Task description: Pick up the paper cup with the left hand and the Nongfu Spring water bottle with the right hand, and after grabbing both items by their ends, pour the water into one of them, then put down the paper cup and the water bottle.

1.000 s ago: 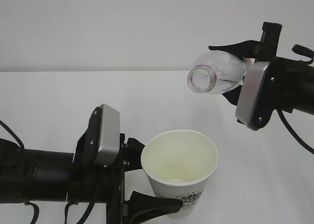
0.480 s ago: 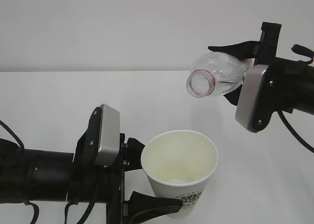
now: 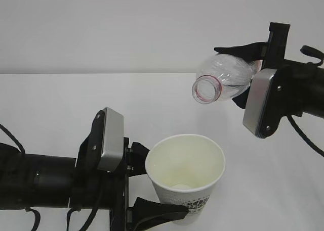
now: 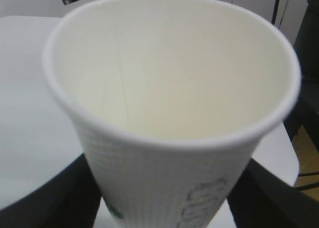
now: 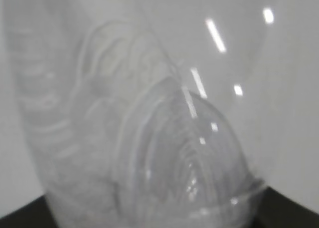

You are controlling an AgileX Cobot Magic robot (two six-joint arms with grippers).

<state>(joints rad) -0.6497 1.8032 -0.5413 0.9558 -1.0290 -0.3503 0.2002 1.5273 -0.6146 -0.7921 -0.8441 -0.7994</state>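
The white paper cup (image 3: 185, 173) stands upright at the lower middle, and my left gripper (image 3: 165, 182) is shut on its lower part. In the left wrist view the paper cup (image 4: 169, 88) fills the frame, with a black finger (image 4: 47, 198) on each side of its base. Above and to the right, the clear Nongfu Spring water bottle (image 3: 225, 73) lies tilted in my right gripper (image 3: 239, 75), which is shut on its rear end. Its uncapped mouth with the red neck ring points down and to the left, off to the cup's upper right. No stream of water shows. The bottle (image 5: 149, 128) fills the right wrist view.
A white table (image 3: 50, 104) stretches beneath both arms, with a pale wall behind it. The grey plates of the left arm (image 3: 110, 140) and the right arm (image 3: 263, 102) face the camera. Black cables hang below the left arm.
The bottle's mouth has dipped slightly lower and the right wrist has rolled a little. The cup and the left arm have stayed still.
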